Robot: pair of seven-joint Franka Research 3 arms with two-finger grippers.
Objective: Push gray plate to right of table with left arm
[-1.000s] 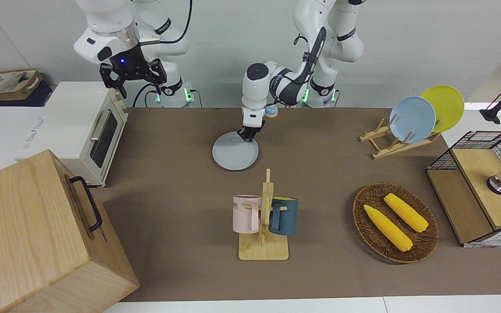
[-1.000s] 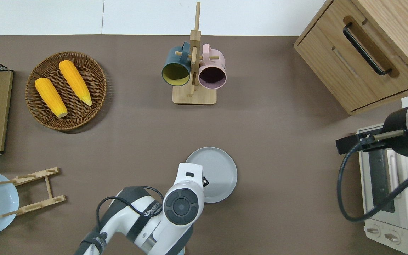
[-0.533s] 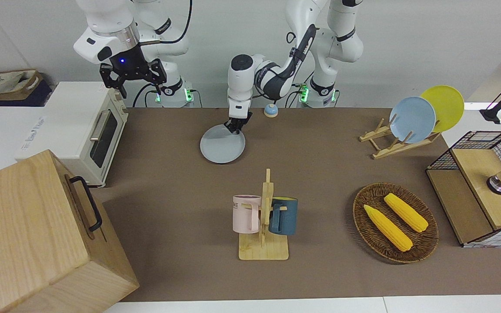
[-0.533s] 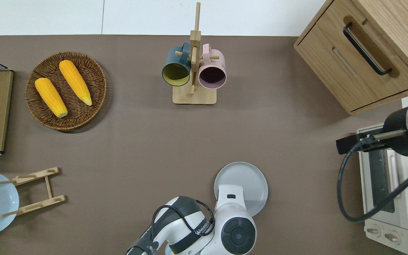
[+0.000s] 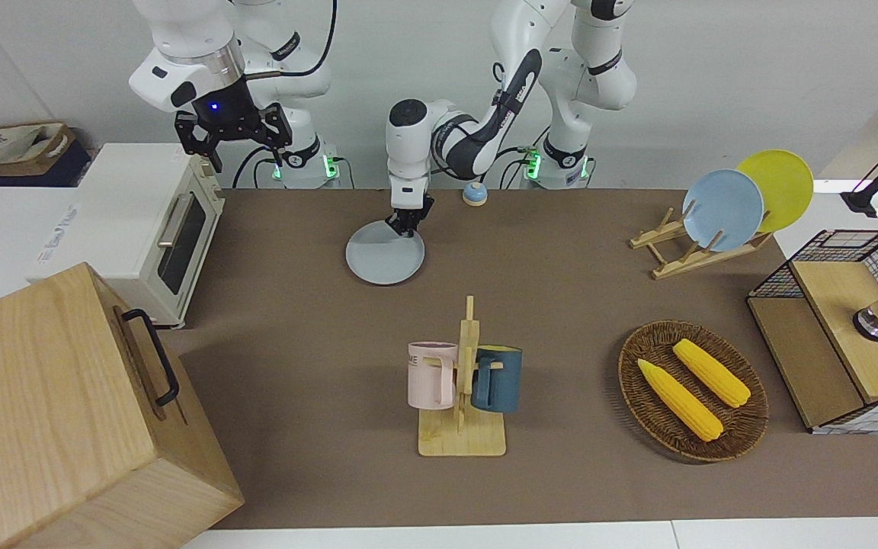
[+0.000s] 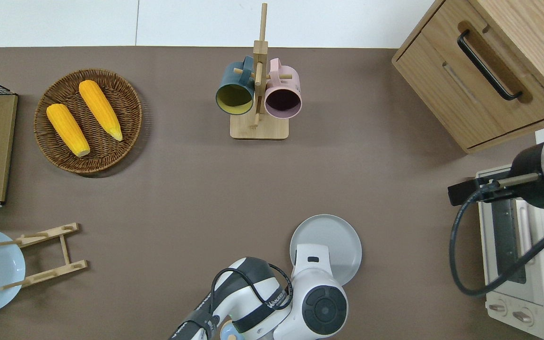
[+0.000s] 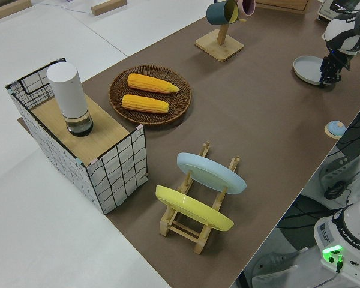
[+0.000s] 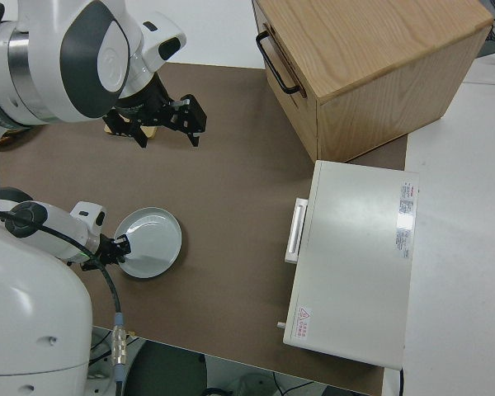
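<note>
Brown matte covering spreads across the long bench (image 5: pixel 576 267), which fills most of the front view under a pale wall. Just above the middle of that view lies the gray plate (image 5: pixel 382 261), flat on the bench, about midway along it and close to the robots' edge. In the overhead view the same plate sits low and a little right of centre.

From the top of the front view the left arm (image 5: pixel 477 137) bends down to the plate, and its small black left hand (image 5: pixel 406 221) rests at the plate's rim on the edge nearest the robots. Its fingers are nearly together. The right hand (image 5: pixel 232 131) is parked, fingers spread wide and holding nothing.

Other things sit well apart from the plate: a mug stand (image 5: pixel 463 396) below centre, a basket of corn (image 5: pixel 692 390) at lower right, a plate rack (image 5: pixel 702 244) at upper right, a toaster oven (image 5: pixel 145 229) and a wooden cabinet (image 5: pixel 65 412) at left.

The plate looks rigid, light and smooth (probably ceramic or hard plastic), so it should slide easily on the matte cover. Its low raised rim is the natural place to press; contact there, kept low, should stop the hand skidding over the top.
</note>
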